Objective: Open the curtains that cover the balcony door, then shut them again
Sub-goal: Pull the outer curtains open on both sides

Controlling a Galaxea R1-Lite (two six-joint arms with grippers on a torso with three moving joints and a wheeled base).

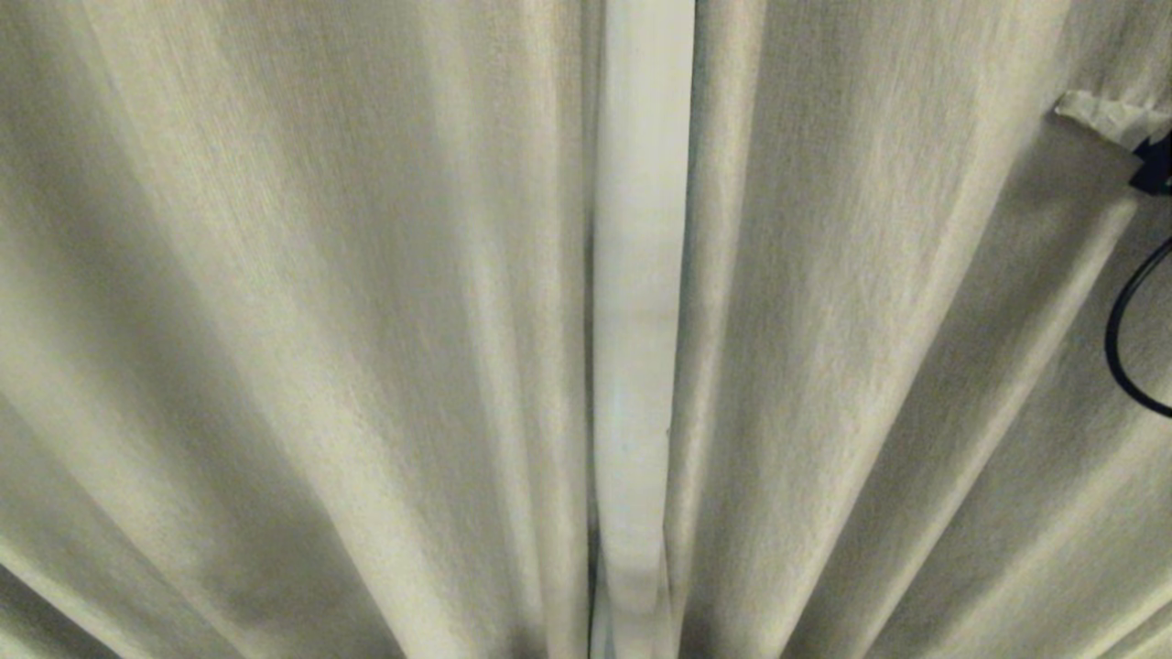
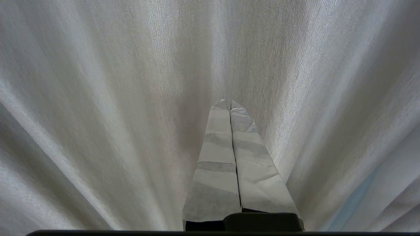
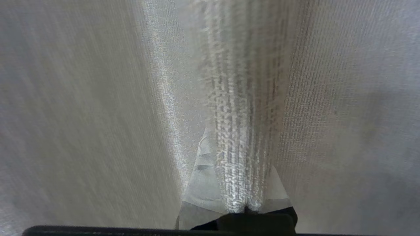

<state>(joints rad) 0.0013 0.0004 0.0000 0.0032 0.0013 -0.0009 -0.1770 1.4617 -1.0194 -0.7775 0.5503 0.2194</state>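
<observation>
The curtains (image 1: 320, 302) fill the head view as thick beige-grey pleated fabric, two panels meeting at a paler vertical strip (image 1: 641, 302) in the middle. The balcony door is hidden behind them. My right gripper (image 1: 1103, 117) shows at the far right edge against the right panel. In the right wrist view the right gripper (image 3: 236, 141) is shut on a fold of curtain (image 3: 242, 98), which runs between its taped fingers (image 3: 201, 183). My left gripper (image 2: 228, 102) is shut with nothing between its taped fingers (image 2: 213, 157), and curtain fabric (image 2: 98, 98) hangs close in front of it.
A black cable (image 1: 1131, 339) loops down from the right arm at the right edge of the head view. Fabric fills every view, and no floor, wall or furniture shows.
</observation>
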